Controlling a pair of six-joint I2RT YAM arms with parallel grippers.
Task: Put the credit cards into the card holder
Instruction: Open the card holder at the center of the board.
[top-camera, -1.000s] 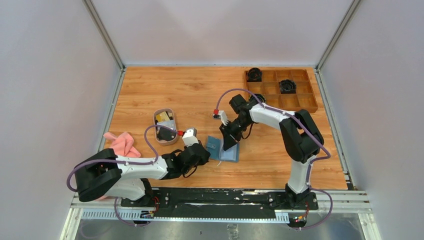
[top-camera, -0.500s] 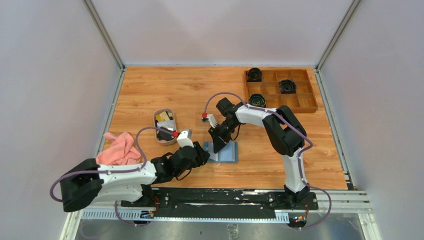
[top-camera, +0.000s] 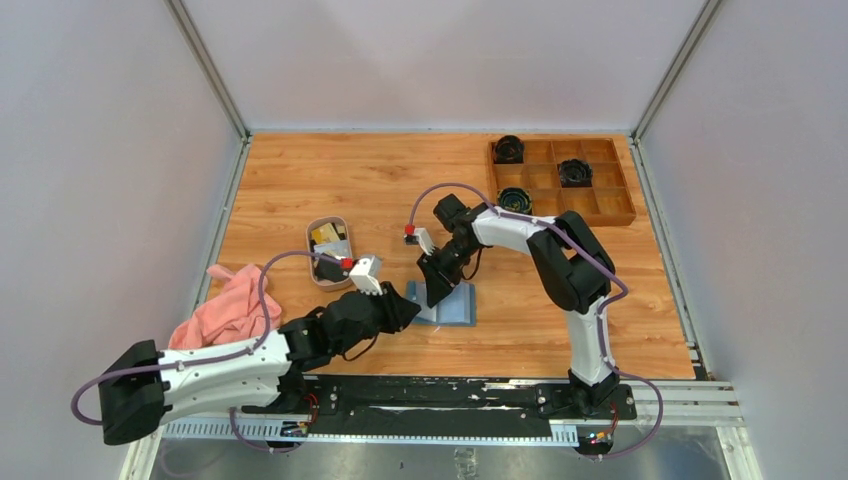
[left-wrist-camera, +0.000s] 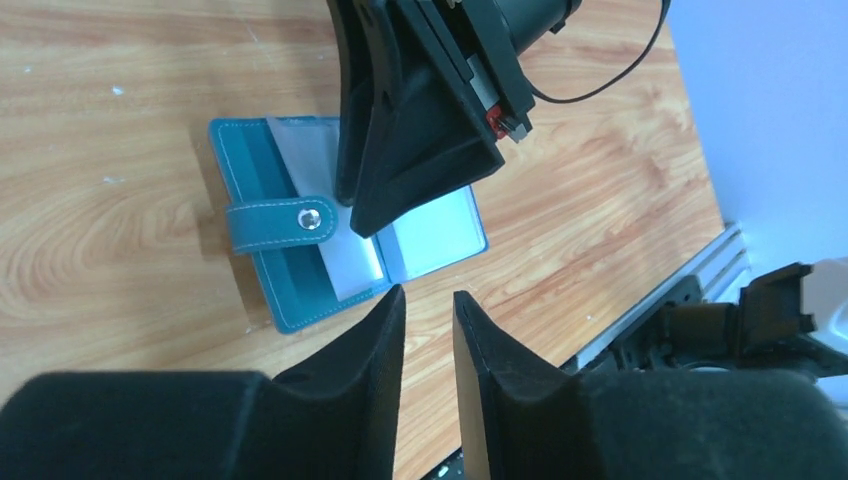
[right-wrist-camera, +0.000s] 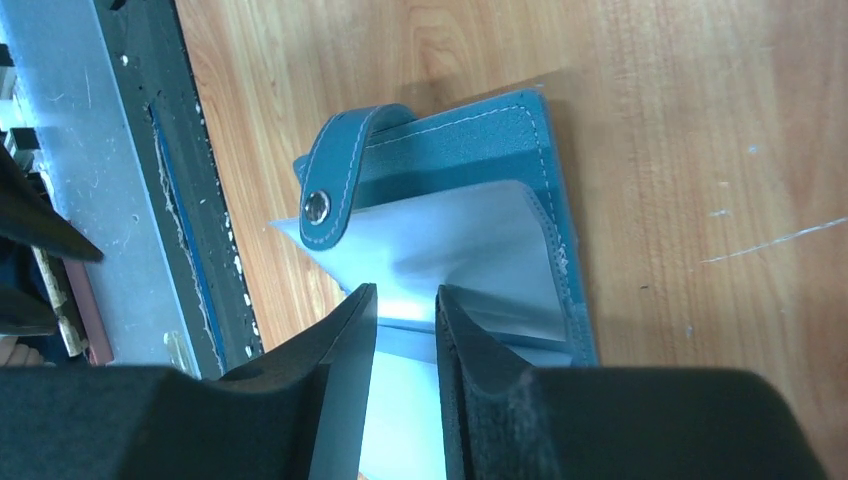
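Observation:
The teal card holder lies open on the wood, its clear pockets facing up and the snap strap folded across. My right gripper points down onto its left half, jaws a little apart over the pockets, gripping nothing. My left gripper hovers just left of the holder's near edge, open and empty. Yellowish credit cards lie in the small oval dish.
A pink cloth lies by the left arm. A brown compartment tray with black rolls stands at the back right. The metal base rail runs along the near edge, in front of the holder.
My left gripper went from shut to open and rose. The right gripper shifted left over the holder and widened. The pink cloth stayed where it was.

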